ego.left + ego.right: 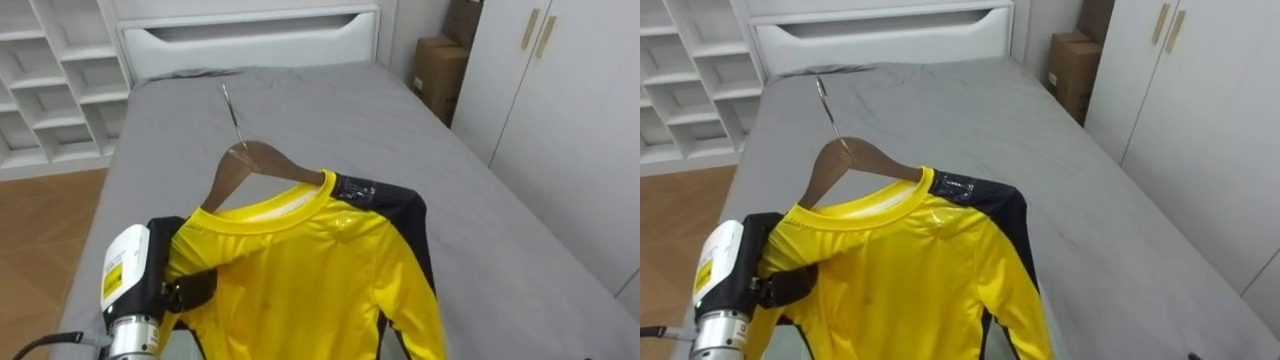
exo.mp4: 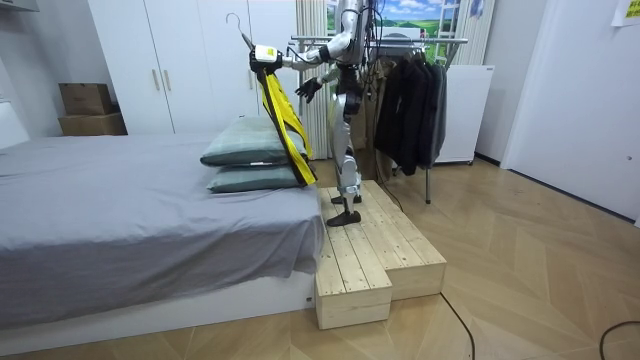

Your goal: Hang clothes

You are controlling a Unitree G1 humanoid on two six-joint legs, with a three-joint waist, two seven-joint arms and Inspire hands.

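A: Bedroom, mid-chore. Any wording legible?
B: None. Print on the back of the left hand (image 1: pixel 140 270) and on the dark shoulder of the yellow shirt (image 1: pixel 320 270) is too small to read.

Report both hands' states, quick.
Left hand: shut on the yellow shirt, at its shoulder.
Right hand: looks open, holding nothing, raised in front of the body.

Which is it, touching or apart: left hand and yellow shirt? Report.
Touching. In the left eye view the left hand grips the yellow shirt at its shoulder, fingers curled into the cloth.
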